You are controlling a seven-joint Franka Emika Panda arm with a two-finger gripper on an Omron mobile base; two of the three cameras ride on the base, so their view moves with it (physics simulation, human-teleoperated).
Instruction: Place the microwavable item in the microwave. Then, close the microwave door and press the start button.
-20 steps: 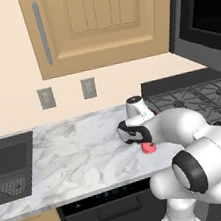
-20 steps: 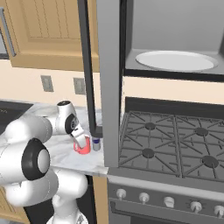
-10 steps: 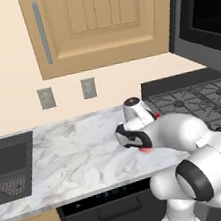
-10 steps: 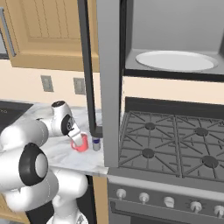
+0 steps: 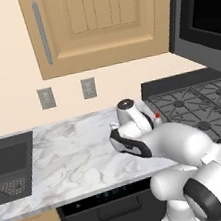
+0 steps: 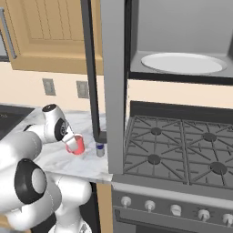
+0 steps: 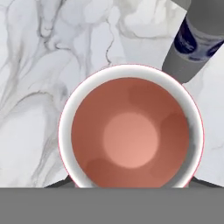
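Hand view, red cup [image 7: 131,131], white rim

The left base view looks forward and down from behind the white arm, over the white-veined marble counter [image 5: 74,158] toward the wooden wall cabinet [image 5: 98,21], with the black gas hob [image 5: 203,105] at its right. The right base view faces the same counter [image 6: 86,159] from the other side, nearer the hob [image 6: 182,148] and the open stainless-steel microwave [image 6: 177,41] above it. The hand view points straight down, very close over the small red cup [image 7: 130,131], beside the clear blue-labelled bottle [image 7: 197,41]; both also show in the right base view.
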